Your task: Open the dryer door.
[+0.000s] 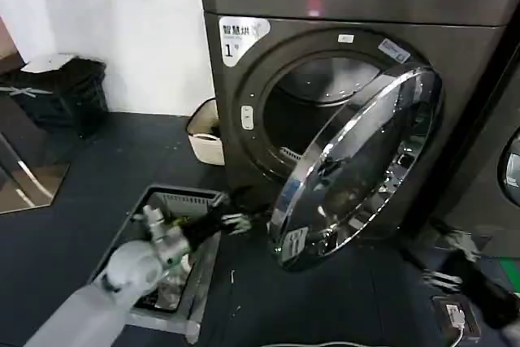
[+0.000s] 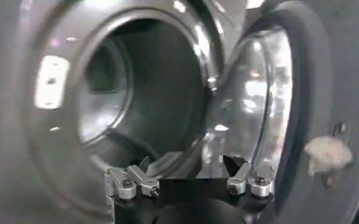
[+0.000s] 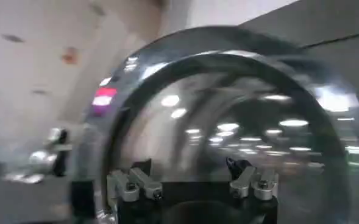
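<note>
The dryer (image 1: 236, 152) is a dark grey machine with a white "1" sticker, and its round drum mouth (image 1: 313, 107) is exposed. The dryer door (image 1: 357, 168), chrome-rimmed with dark glass, stands swung partly out on its right-hand hinge. My left gripper (image 1: 237, 221) is open, low beside the door's free lower edge. In the left wrist view the left gripper (image 2: 188, 173) faces the drum (image 2: 142, 91) and the door's inner side (image 2: 258, 103). My right gripper (image 1: 439, 270) hangs open, low at the right, facing the door's outer glass (image 3: 228, 122) with nothing between its fingertips (image 3: 188, 173).
A grey basket (image 1: 175, 201) lies on the dark floor under my left arm. A white bin (image 1: 207, 140) stands by the dryer's left side, with a black crate (image 1: 57, 91) farther left. A neighbouring machine (image 1: 512, 168) is at the right, and a small device with a cable (image 1: 451, 314) lies on the floor.
</note>
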`<act>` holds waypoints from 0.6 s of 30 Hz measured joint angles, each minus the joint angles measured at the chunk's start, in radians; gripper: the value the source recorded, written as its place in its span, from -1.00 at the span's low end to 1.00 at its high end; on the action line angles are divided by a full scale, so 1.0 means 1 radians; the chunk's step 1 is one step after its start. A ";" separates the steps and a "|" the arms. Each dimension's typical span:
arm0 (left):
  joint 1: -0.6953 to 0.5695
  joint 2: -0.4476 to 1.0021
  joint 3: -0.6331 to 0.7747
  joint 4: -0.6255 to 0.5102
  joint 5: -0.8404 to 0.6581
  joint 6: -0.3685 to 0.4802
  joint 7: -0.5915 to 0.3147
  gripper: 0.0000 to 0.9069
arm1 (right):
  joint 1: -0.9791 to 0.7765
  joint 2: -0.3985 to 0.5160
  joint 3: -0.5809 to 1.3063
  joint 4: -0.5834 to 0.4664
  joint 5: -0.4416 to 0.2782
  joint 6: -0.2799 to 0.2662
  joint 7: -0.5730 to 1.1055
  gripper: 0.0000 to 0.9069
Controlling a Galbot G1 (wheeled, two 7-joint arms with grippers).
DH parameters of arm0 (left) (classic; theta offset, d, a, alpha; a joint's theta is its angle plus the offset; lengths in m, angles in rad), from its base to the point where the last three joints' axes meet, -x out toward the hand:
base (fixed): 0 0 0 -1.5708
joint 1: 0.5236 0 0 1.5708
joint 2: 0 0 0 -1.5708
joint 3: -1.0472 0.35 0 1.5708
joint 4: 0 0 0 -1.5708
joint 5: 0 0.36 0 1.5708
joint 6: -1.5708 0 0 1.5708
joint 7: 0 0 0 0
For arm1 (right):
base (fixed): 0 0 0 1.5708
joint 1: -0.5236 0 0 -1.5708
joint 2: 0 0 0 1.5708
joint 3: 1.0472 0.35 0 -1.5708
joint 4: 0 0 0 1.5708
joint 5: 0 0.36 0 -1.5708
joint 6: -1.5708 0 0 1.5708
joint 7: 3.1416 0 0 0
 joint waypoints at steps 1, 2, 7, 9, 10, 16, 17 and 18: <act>-0.022 0.008 0.022 -0.006 -0.003 0.000 0.007 1.00 | -0.010 0.003 0.021 0.010 0.000 -0.016 0.079 1.00; -0.042 0.014 0.045 -0.011 -0.012 0.001 0.012 1.00 | -0.015 0.004 0.042 0.020 -0.002 -0.033 0.155 1.00; -0.137 0.034 0.169 -0.006 -0.057 -0.030 0.037 1.00 | -0.020 0.014 0.129 0.050 -0.057 -0.128 0.461 1.00; -0.176 0.028 0.223 0.009 -0.057 -0.054 0.062 1.00 | -0.017 0.014 0.161 0.053 -0.061 -0.169 0.552 1.00; -0.194 0.023 0.247 0.018 -0.063 -0.063 0.068 1.00 | -0.013 0.013 0.177 0.053 -0.067 -0.188 0.593 1.00; -0.289 -0.029 0.383 0.059 -0.084 -0.087 0.071 1.00 | -0.011 -0.015 0.283 0.043 -0.111 -0.242 0.750 1.00; -0.305 -0.041 0.405 0.063 -0.084 -0.087 0.070 1.00 | -0.015 -0.019 0.305 0.041 -0.130 -0.241 0.759 1.00; -0.323 -0.051 0.427 0.066 -0.082 -0.088 0.069 1.00 | -0.019 -0.023 0.326 0.038 -0.144 -0.237 0.768 1.00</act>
